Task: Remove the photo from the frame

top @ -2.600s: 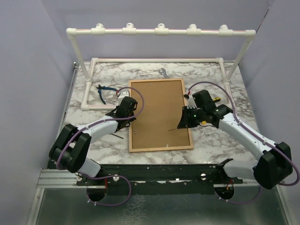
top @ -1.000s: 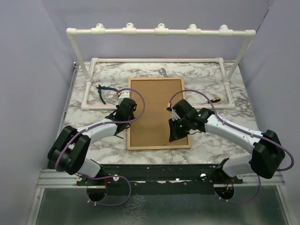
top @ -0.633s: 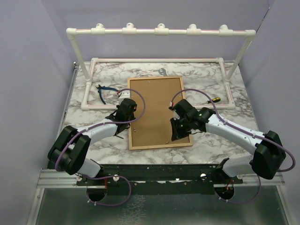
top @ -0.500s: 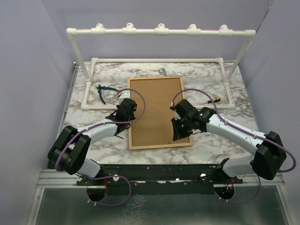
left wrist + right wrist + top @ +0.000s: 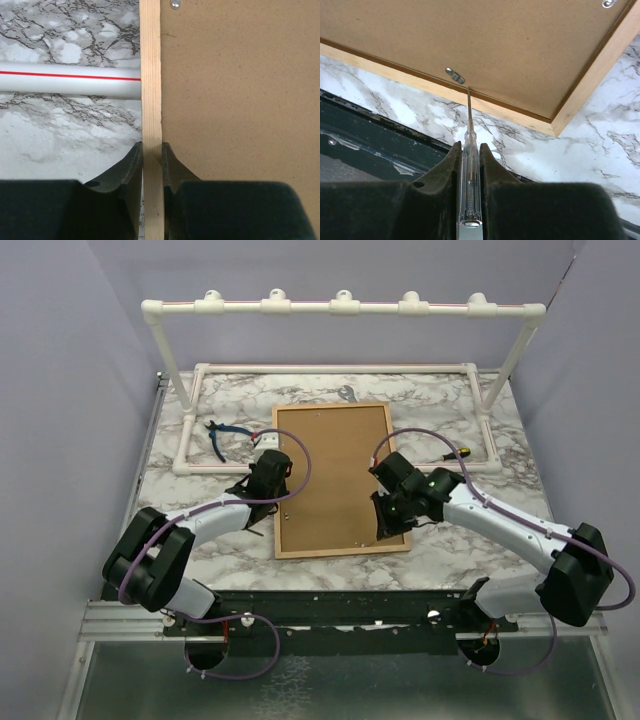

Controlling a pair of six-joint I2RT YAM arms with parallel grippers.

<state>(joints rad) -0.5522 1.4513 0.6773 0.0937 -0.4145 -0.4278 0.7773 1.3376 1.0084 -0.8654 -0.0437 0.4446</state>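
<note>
The frame [image 5: 330, 475] lies face down on the marble table, its brown fibreboard back [image 5: 240, 100] up. The photo is hidden beneath that back. My left gripper [image 5: 279, 500] is shut on the frame's left wooden border [image 5: 151, 90], one finger on each side of it [image 5: 151, 148]. My right gripper [image 5: 386, 530] hovers over the frame's near right corner, shut on a clear-handled screwdriver [image 5: 469, 175]. The screwdriver's thin tip reaches a small metal clip [image 5: 455, 75] on the back, by the near border.
A white pipe rack [image 5: 340, 307] spans the back, and one of its base pipes [image 5: 70, 83] runs left of the frame. Blue-handled pliers [image 5: 222, 438] lie at the left, a yellow-handled screwdriver [image 5: 455, 452] at the right. The table's dark front rail [image 5: 365, 130] lies just in front of the frame.
My right gripper has swung with the screwdriver from the frame's right edge down to its near right corner, then edged slightly right. The left gripper has kept its hold.
</note>
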